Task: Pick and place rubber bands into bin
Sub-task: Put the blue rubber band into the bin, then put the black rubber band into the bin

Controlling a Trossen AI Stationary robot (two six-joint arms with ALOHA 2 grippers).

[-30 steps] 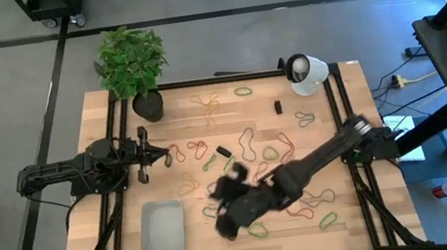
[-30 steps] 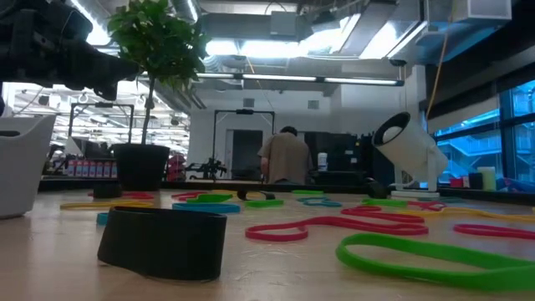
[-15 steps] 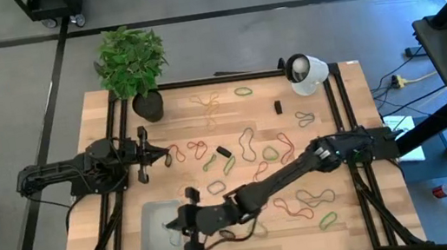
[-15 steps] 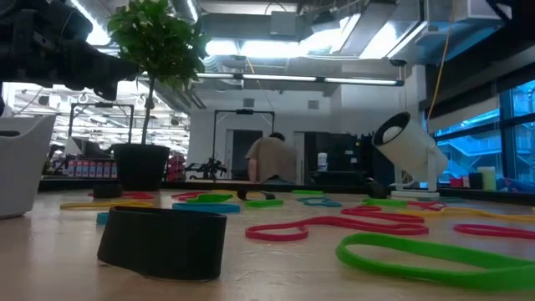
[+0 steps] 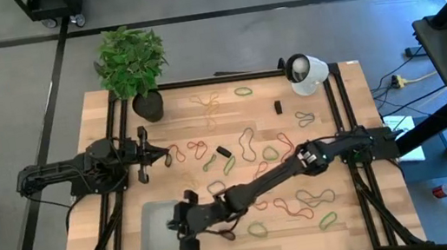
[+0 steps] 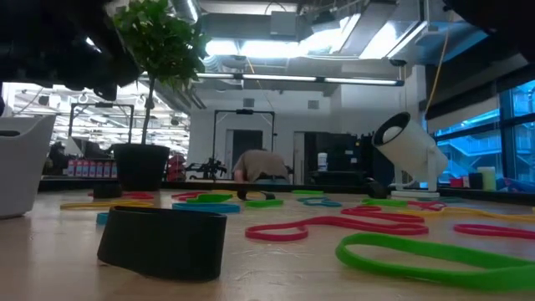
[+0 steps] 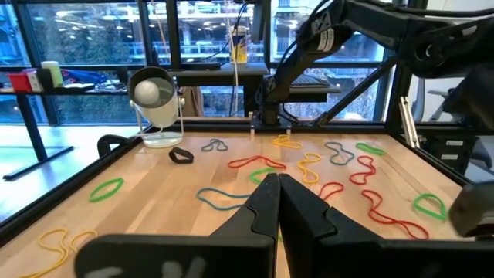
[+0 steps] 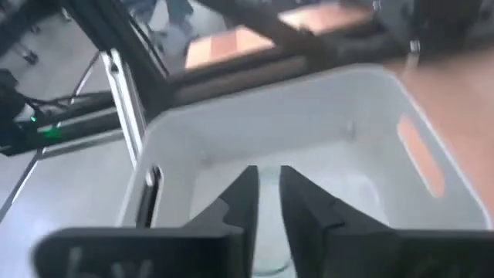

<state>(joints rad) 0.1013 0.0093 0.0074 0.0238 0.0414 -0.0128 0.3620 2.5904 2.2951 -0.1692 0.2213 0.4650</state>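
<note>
1. Reaching across the table, my right gripper [image 5: 179, 230] hangs over the right-hand end of the bin [image 5: 154, 238], fingertips pointing down into it. In my right wrist view the fingers [image 8: 245, 193] stand nearly together with a narrow gap, and a faint pale-green shape shows between the tips; I judge it a band pinched there, but I cannot tell for sure.

2. Directly under that gripper lies the bin's floor [image 8: 340, 181]. The tray's long axis runs toward and away from the table's front edge, and my tips sit inside its right wall. So the coming move, as I judge it, turns on a straight downward drop: nothing needs to shift sideways, only the fingers to part.

3. Behind my right forearm, the loose rubber bands [image 5: 292, 207] lie scattered over the middle and right of the table, in green, red and tan, well apart from the bin. My right arm is the nearer one to most of them.

4. Farther off, my left gripper [image 5: 161, 156] waits at the table's left side, beyond the bin's far end, fingers pressed together on nothing, with a red band [image 5: 177, 155] just beyond its tips.

5. At the far edge stand a potted plant [image 5: 132, 63] and a white lamp [image 5: 305, 72].
</note>
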